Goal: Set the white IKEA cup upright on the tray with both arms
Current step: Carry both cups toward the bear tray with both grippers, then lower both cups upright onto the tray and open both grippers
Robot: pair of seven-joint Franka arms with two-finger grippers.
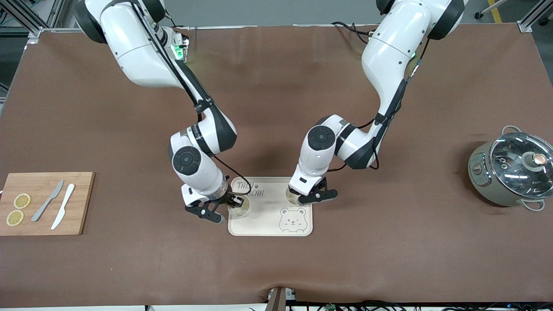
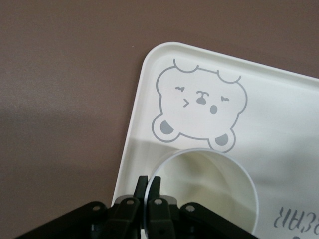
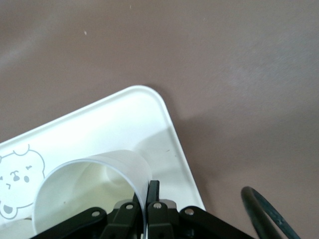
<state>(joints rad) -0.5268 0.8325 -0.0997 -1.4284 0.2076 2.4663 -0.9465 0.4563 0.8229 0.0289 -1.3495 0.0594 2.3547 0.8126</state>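
The cream tray (image 1: 268,212) with a bear face lies mid-table. One white cup stands upright on it and another is held over it. One cup (image 1: 240,208) is held above the tray's edge toward the right arm's end; my right gripper (image 1: 232,201) is shut on its rim wall. In the right wrist view the gripper (image 3: 148,191) pinches the cup (image 3: 89,191) over the tray (image 3: 114,124). The other cup (image 1: 293,200) stands toward the left arm's end, partly hidden by my left gripper (image 1: 299,198), which is shut on its rim. In the left wrist view the gripper (image 2: 148,182) pinches this cup (image 2: 209,191) beside the bear drawing on the tray (image 2: 279,109).
A wooden cutting board (image 1: 82,203) with two lemon slices and two knives lies at the right arm's end. A grey pot (image 1: 484,177) with a glass lid stands at the left arm's end. A black cable (image 3: 264,214) shows in the right wrist view.
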